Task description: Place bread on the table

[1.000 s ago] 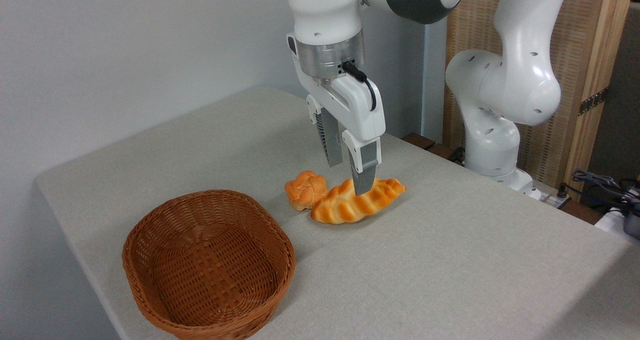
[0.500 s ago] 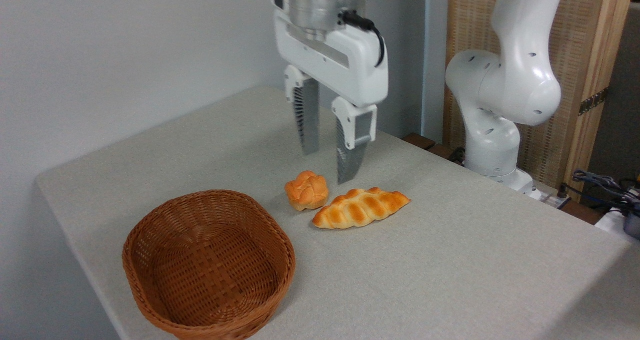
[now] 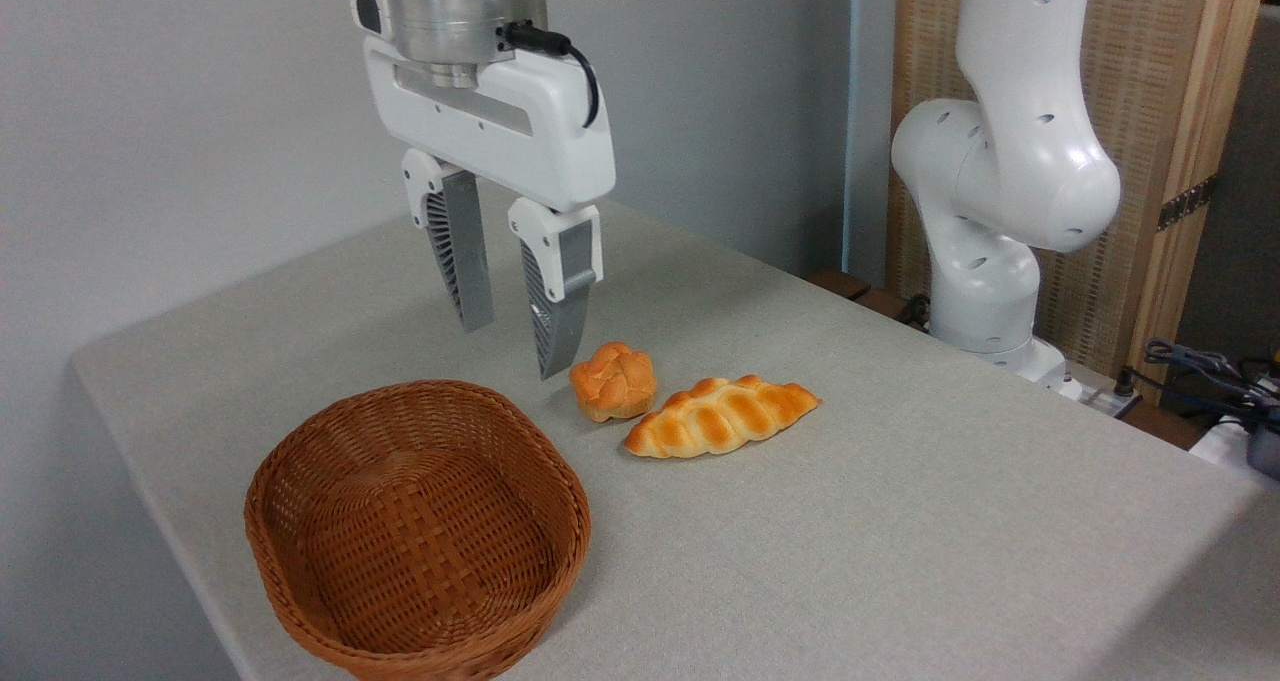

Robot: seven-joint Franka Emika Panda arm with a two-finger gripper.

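Surface: large light-grey speckled tabletop [image 3: 900, 521], rounded corners.
Basket: brown woven wicker [image 3: 300, 561], holds nothing.
Tool: white two-finger gripper [image 3: 512, 346], grey fingers spread apart, grasping nothing, hanging above the basket's far rim.
Bread: long braided golden-brown loaf [image 3: 722, 417], pointed ends, lying flat on the surface, apparently just beside the small round orange knotted bun [image 3: 613, 381].
Risk: a low sweep rightward could knock bun or loaf.
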